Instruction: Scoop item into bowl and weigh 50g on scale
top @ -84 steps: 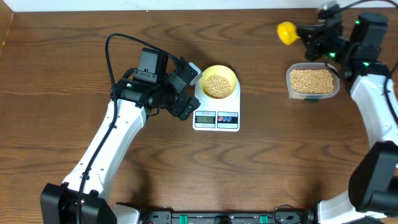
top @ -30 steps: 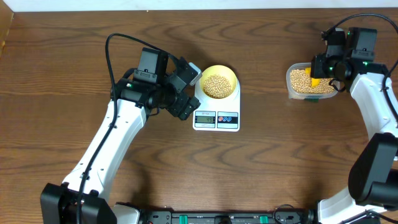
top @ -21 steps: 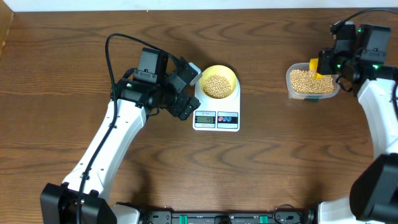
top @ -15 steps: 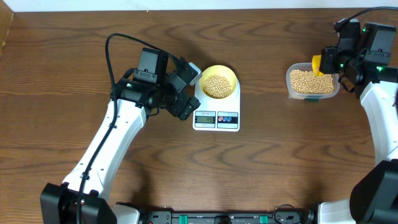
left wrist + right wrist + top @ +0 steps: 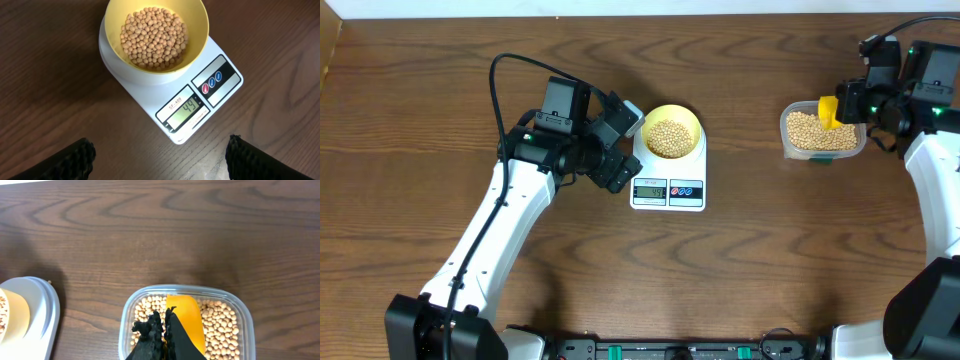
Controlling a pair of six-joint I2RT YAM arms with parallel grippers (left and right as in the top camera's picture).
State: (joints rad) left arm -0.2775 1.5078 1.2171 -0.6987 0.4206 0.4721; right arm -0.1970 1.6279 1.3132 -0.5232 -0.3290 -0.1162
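The pale yellow bowl (image 5: 672, 132) holds beige beans (image 5: 154, 36) and stands on the white scale (image 5: 668, 187). In the left wrist view the bowl's rim (image 5: 197, 47) sits on the scale (image 5: 220, 87), whose display reads 49. My left gripper (image 5: 626, 150) is open and empty just left of the scale, its fingers wide apart (image 5: 160, 160). My right gripper (image 5: 847, 100) is shut on the handle of a bright yellow scoop (image 5: 828, 110). It holds the scoop (image 5: 186, 317) over the clear tub of beans (image 5: 220, 330); the right fingers (image 5: 164, 325) are closed together.
The clear plastic tub (image 5: 785, 135) stands at the right back of the brown wooden table (image 5: 770, 260). In the right wrist view the tub's rim (image 5: 190, 287) lies below the scoop, and the scale's edge (image 5: 42, 305) shows at the far left.
My right gripper brought the scoop from the back of the table down into the tub, then drew it up and slightly right. The left arm, bowl and scale have not moved.
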